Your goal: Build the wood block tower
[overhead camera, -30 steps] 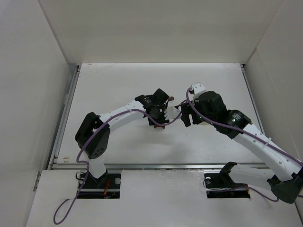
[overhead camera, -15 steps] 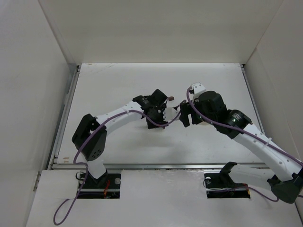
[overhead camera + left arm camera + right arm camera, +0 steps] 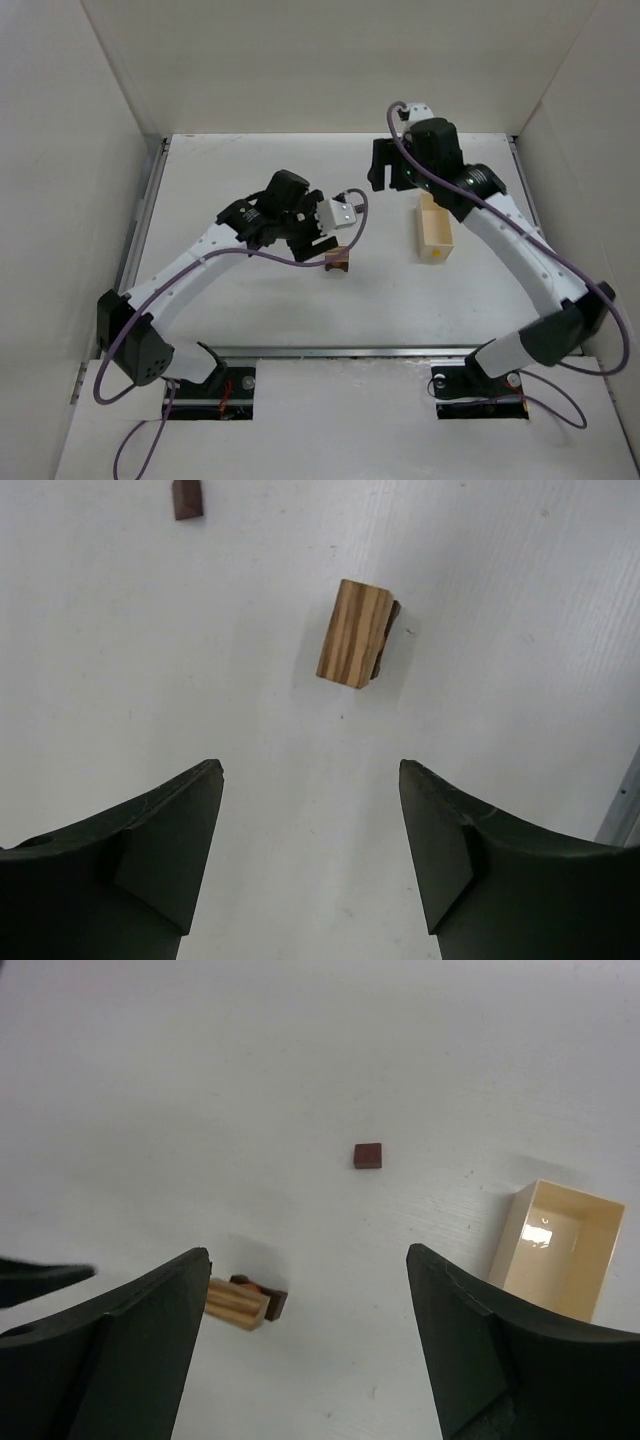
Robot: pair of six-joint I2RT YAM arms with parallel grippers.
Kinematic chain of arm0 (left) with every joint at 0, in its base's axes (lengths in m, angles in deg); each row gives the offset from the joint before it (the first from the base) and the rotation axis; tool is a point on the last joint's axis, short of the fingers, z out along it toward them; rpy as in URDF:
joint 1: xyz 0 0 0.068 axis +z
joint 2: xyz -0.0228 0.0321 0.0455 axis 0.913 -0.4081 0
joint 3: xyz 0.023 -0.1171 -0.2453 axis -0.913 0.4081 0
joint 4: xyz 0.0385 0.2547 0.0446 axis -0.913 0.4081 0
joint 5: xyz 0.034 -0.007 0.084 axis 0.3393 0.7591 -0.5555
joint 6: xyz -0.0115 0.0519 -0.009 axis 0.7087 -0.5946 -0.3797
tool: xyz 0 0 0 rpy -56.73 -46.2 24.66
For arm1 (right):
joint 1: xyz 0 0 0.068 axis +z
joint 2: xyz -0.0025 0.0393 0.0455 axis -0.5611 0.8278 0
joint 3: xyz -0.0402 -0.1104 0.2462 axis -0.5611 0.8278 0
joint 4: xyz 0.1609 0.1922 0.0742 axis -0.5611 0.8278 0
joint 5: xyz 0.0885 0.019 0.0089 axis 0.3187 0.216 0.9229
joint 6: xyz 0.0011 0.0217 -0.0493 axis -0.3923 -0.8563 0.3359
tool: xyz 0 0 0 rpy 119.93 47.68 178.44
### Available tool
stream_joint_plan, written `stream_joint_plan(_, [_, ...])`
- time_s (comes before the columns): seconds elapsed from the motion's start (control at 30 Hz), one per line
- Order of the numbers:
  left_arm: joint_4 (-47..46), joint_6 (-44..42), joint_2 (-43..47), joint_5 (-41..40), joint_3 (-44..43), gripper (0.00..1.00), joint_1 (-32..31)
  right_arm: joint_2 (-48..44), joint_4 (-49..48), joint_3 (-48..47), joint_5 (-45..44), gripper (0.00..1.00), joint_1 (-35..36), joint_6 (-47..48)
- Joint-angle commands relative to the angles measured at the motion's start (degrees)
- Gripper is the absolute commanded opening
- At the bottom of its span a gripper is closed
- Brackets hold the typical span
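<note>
The wood block tower [image 3: 338,261] stands mid-table: a striped tan block on top of dark brown and reddish pieces. It also shows in the left wrist view [image 3: 358,633] and the right wrist view [image 3: 245,1302]. My left gripper [image 3: 310,768] is open and empty, raised, with the tower ahead of its fingers; in the top view it [image 3: 300,225] is just left of the tower. My right gripper [image 3: 308,1252] is open and empty, high over the table; in the top view it [image 3: 392,170] is far back right of the tower. A loose dark brown block [image 3: 367,1155] lies beyond the tower, also in the left wrist view [image 3: 186,497].
A pale cream open-topped box [image 3: 433,228] lies right of the tower, under the right arm, and shows empty in the right wrist view [image 3: 555,1250]. White walls enclose the table at the back and on both sides. A metal rail [image 3: 330,350] runs along the near edge.
Both grippers have drawn away from the tower. The right arm swung up and toward the back, uncovering the cream box. The left gripper backed off to the left.
</note>
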Motion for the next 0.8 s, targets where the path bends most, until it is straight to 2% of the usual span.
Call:
stream_joint_plan(0.0, [-1.9, 5.8, 4.1, 0.1, 3.8, 0.68, 4.1, 10.5, 1.5, -6.1, 0.4, 0.84, -2.0, -0.7])
stream_joint_plan(0.1, [-6.2, 9.7, 6.8, -3.9, 8.4, 0.68, 6.2, 20.5, 3.7, -10.6, -0.9, 0.76, -3.1, 0.0])
stream_joint_plan(0.2, [-8.2, 11.8, 7.8, -6.8, 11.4, 0.68, 6.9, 25.6, 2.2, -11.2, 2.4, 0.69, -3.9, 0.0])
stream_joint_plan(0.3, [-10.5, 14.0, 9.1, -9.6, 13.8, 0.68, 8.2, 30.9, 1.1, -13.7, 4.0, 0.69, -4.5, 0.0])
stream_joint_plan(0.47, [-13.4, 16.6, 8.6, -14.8, 15.3, 0.68, 9.8, 42.9, 5.6, -22.0, -3.0, 0.72, -4.5, 0.6])
stream_joint_plan(0.57, [-14.2, 17.3, 7.3, -15.4, 15.3, 0.68, 10.4, 47.3, 6.2, -23.5, -3.1, 0.72, -4.5, 2.2])
stream_joint_plan(0.77, [-14.7, 17.8, 6.3, -15.4, 15.8, 0.68, 10.4, 49.7, 3.9, -23.3, -2.4, 0.7, -4.5, 2.7])
